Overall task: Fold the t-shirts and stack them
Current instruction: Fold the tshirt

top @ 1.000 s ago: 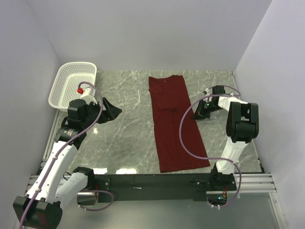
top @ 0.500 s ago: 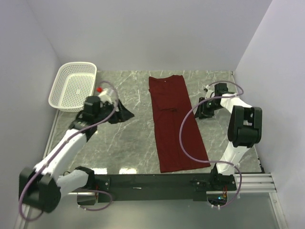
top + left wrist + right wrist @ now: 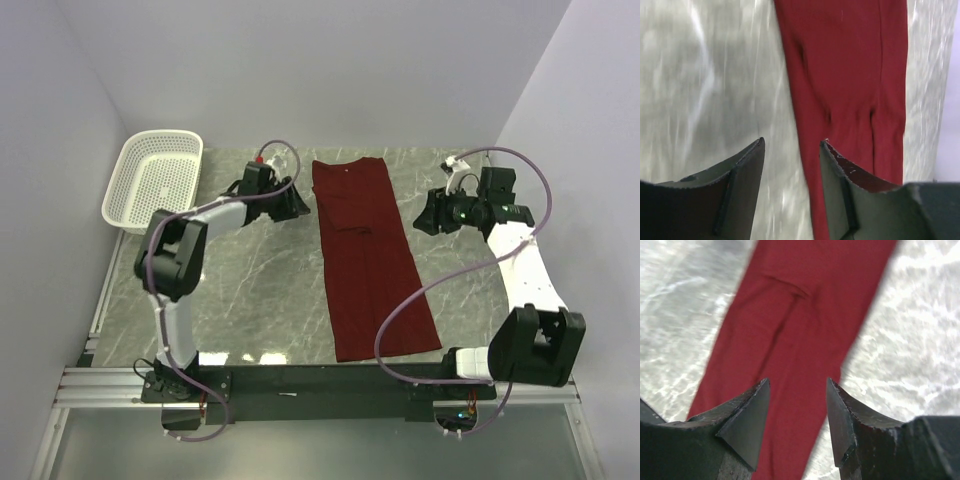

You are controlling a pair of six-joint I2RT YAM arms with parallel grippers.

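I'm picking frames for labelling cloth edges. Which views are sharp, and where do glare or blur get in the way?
Top external: sharp; pale reflections on the marble table near its front edge, maroon t-shirt clear. Left wrist: table streaked with glare and soft, shirt edges readable. Right wrist: blurred, shirt edges soft, marble washed out.

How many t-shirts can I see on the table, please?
1. The maroon t-shirt lies as a long folded strip in the middle of the table. None shows in the white basket.
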